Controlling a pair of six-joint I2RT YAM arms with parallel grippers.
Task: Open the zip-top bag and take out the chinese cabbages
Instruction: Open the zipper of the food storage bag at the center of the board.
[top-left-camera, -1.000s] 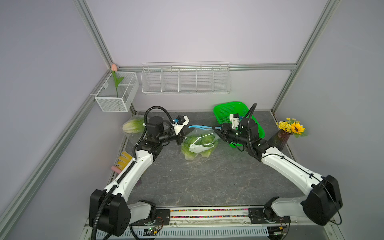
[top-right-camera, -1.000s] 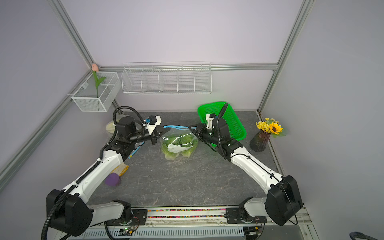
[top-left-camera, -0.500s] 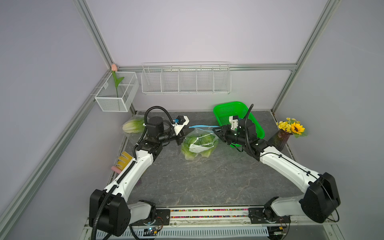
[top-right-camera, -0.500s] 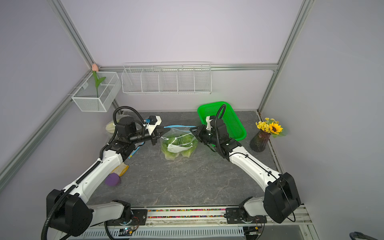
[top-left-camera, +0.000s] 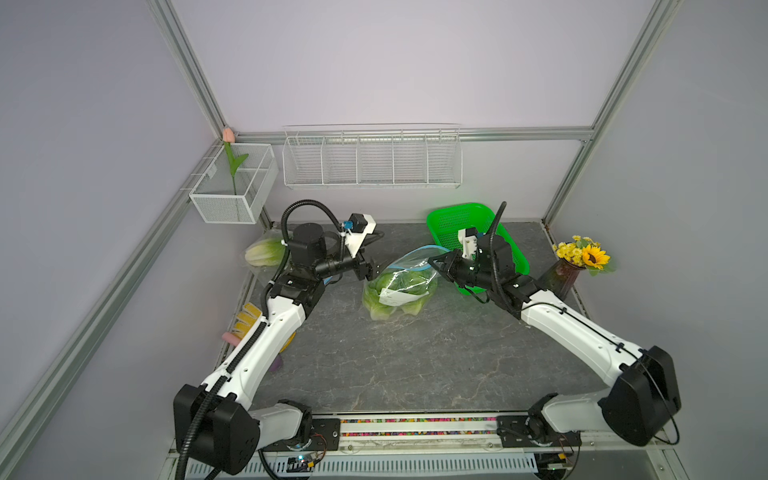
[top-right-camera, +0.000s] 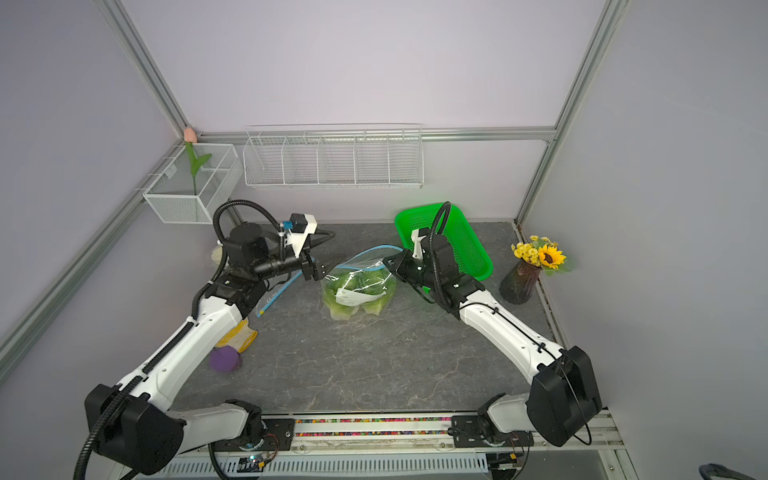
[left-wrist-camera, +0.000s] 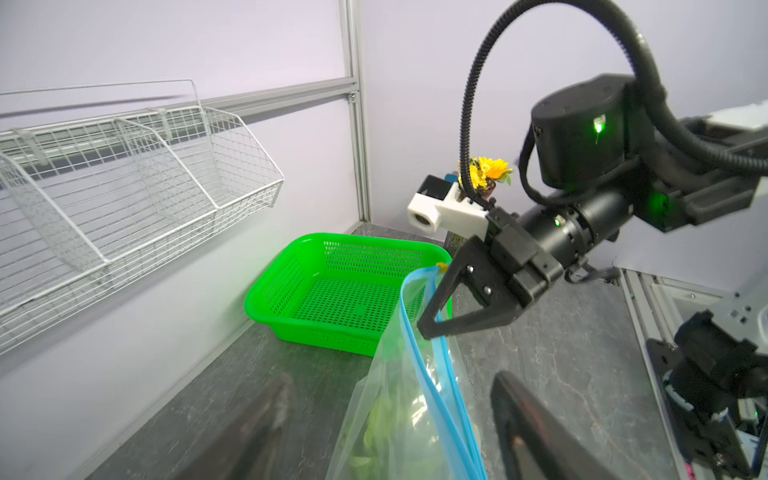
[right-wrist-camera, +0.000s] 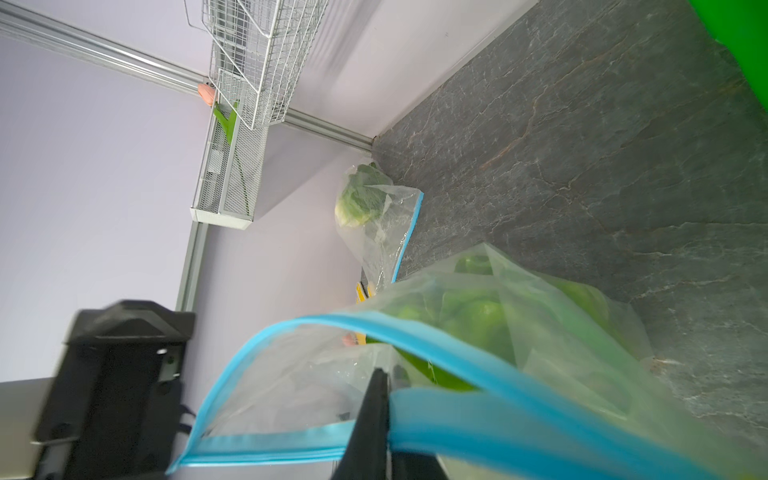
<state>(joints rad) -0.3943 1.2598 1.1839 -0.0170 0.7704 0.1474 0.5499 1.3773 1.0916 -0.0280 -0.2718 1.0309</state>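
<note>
**A:** Where is the zip-top bag?

**B:** The zip-top bag (top-left-camera: 409, 266) sits on the table (top-left-camera: 415, 365), a little toward 12 o'clock from the middle. Its bottom rests on the stone and its blue strip (top-left-camera: 419, 249) is lifted in an arch. Both top views show this.

**A:** And the cabbages?

**B:** The cabbages (top-left-camera: 386, 297) are inside it, packed into the lower part with their pale ends toward 6 o'clock. I cannot count them through the plastic.

**A:** What is the right gripper doing?

**B:** The right gripper (left-wrist-camera: 428, 329) reaches in from the bag's 2 o'clock, jaws pressed together on the blue strip near one end. Its wrist view shows the strip pinched between the black fingers (right-wrist-camera: 374, 415). Beyond them the mouth gapes in a loop.

**A:** And the left?

**B:** The left gripper (top-left-camera: 376, 268) is at the bag's 9 o'clock with its jaws spread wide. In its wrist view the bag's near end passes between the two fingers. I cannot tell whether either one touches the plastic.

**A:** Anything around them?

**B:** A green basket (top-left-camera: 453, 220) stands at 1 o'clock, just behind the right gripper. A second bag (top-left-camera: 264, 253) holding a cabbage lies in the 10 o'clock corner. A vase (top-left-camera: 561, 274) of yellow flowers stands at 2 o'clock.
</note>
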